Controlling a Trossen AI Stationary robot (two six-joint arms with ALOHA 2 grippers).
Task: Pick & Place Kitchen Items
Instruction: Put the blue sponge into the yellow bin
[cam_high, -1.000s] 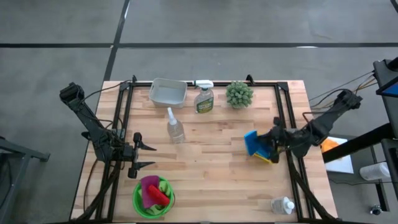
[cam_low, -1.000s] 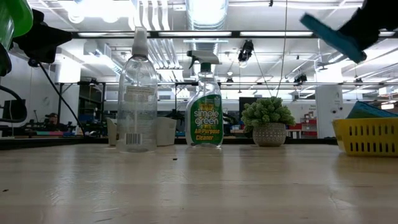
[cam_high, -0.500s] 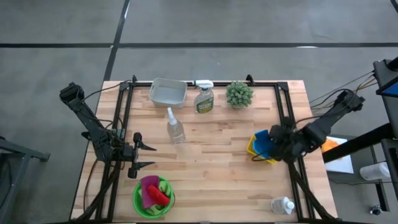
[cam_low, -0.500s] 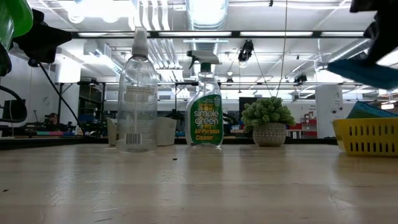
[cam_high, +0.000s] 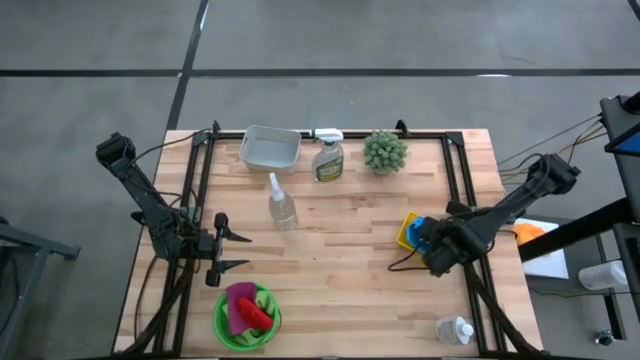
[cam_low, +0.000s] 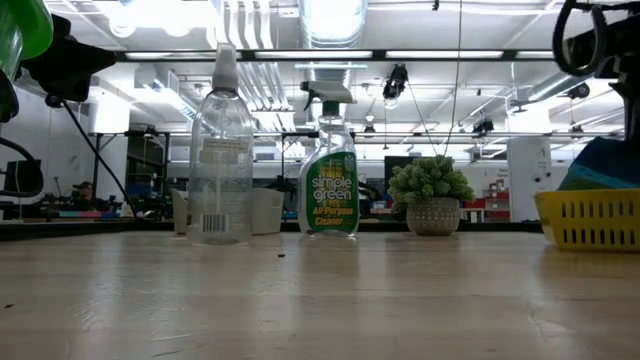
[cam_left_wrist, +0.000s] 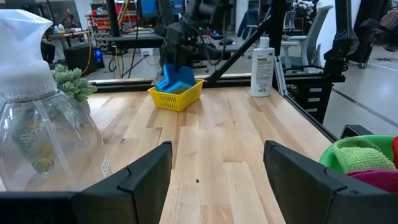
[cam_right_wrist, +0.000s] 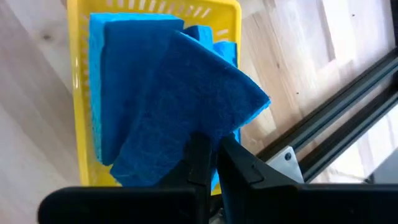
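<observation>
My right gripper (cam_high: 428, 240) is shut on a blue sponge (cam_right_wrist: 180, 99) over the yellow basket (cam_high: 407, 230) at the table's right. The basket also shows in the right wrist view (cam_right_wrist: 78, 93). More blue sponges (cam_right_wrist: 115, 68) lie in the basket under the held one. My left gripper (cam_high: 240, 250) is open and empty at the table's left, near a green bowl (cam_high: 225, 325) that holds pink and green cloths and a red item (cam_high: 256, 314). A clear spray bottle (cam_high: 281, 205) stands mid-table. My right gripper pinches the blue sponge between its two fingers by its near edge (cam_right_wrist: 202, 127). The fingers (cam_right_wrist: 239, 165) come from above, pointing down into the basket. The sponge sits tilted across the other sponges, its far part inside the basket walls.
A white tray (cam_high: 270, 148), a green-labelled spray bottle (cam_high: 328, 158) and a potted plant (cam_high: 384, 152) stand along the far edge. A small white bottle (cam_high: 455, 329) stands at the near right corner. Bare wood lies between the two arms.
My right gripper has gone down and a little toward the table's near edge with the blue sponge. The sponge was held high and tilted above the basket; now it is lowered into the basket onto the other sponges. The gripper stays shut on it.
</observation>
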